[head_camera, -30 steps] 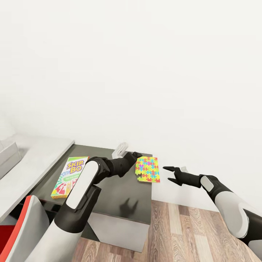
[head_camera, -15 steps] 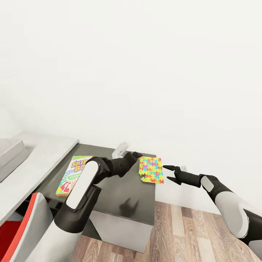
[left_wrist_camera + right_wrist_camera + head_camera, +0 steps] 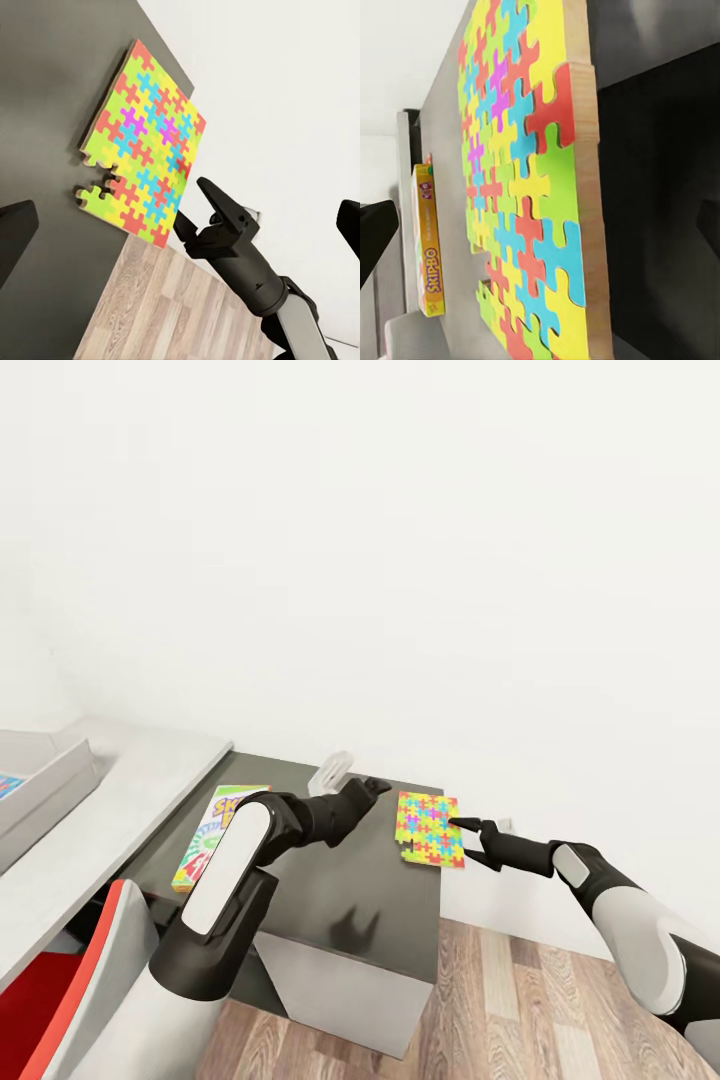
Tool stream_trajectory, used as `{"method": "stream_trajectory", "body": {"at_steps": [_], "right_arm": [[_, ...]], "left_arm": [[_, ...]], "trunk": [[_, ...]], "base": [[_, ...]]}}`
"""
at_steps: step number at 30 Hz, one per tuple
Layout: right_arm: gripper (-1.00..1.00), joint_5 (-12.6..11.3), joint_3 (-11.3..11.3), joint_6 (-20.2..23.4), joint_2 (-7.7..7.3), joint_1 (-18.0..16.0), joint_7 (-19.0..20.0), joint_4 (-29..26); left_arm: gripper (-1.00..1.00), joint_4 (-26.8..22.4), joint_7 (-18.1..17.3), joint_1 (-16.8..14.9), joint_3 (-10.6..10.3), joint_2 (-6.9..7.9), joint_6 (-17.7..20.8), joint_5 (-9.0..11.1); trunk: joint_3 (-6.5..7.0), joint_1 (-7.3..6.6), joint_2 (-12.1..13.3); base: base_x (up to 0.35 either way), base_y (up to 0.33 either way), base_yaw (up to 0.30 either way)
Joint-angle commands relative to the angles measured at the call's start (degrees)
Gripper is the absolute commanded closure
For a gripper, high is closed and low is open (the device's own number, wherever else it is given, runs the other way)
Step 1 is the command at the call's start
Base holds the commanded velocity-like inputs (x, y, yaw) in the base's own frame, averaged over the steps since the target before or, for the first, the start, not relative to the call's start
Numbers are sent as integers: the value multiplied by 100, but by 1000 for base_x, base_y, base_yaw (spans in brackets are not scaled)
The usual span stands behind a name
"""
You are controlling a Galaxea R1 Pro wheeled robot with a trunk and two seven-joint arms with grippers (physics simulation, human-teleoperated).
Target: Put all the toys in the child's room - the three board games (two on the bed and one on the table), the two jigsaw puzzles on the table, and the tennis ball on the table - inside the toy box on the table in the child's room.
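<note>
Now, right gripper [image 3: 458,837]: jaws spread, straddling the jigsaw puzzle's [image 3: 429,829] overhanging edge.
Left gripper [image 3: 375,787]: jaws spread, puzzle just beyond them.
SKIP-BO box [image 3: 212,834]: behind left gripper.

The thin flat jigsaw puzzle [image 3: 521,187], printed in flat, matt yellow, blue, red and green pieces, shows a pale, raw wood-like edge, like a cut board. It lies on the low dark grey desk section [image 3: 330,870], whose top is smooth and matt with only a dull shadow on it. The green-and-yellow SKIP-BO game box [image 3: 215,832] looks like smooth printed cardboard. The long light grey desk top [image 3: 110,800] is plain and matt. The floor [image 3: 520,1010] shows brown wood planks with visible grain. The black right gripper [image 3: 196,214] looks like matt hard plastic; the arm shells [image 3: 235,865] are smooth white with a soft sheen.
</note>
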Motion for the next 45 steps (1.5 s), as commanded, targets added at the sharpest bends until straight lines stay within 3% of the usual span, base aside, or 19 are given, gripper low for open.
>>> {"method": "stream_trajectory", "body": {"at_steps": [1, 20, 21, 31, 45], "right_arm": [[-100, -36, 2, 35, -2, -1, -9, 2], [-100, -56, -16, 28, 4, 93, -334, -5], [100, -58, -16, 27, 5, 93, -335, -7], [100, -25, 22, -47, 56, 94, -300, -91], [100, 12, 80, -138, 146, 161, -268, -753]], "left_arm": [[-100, -4, 38, -4, 4, -2, 30, 22], [-100, 11, 30, 5, 3, -2, 22, 22], [-100, 12, 29, 5, 4, -2, 22, 22], [-100, 17, -15, 45, 11, 6, -7, 14], [-100, 5, 27, 124, 19, 49, 22, 12]], "trunk": [[-5, 0, -3], [21, 0, -3], [22, 0, -3], [22, 0, -3], [22, 0, -3]], "base": [[0, 0, 4], [0, 0, 76], [0, 0, 13], [0, 0, 2], [0, 0, 0]]}}
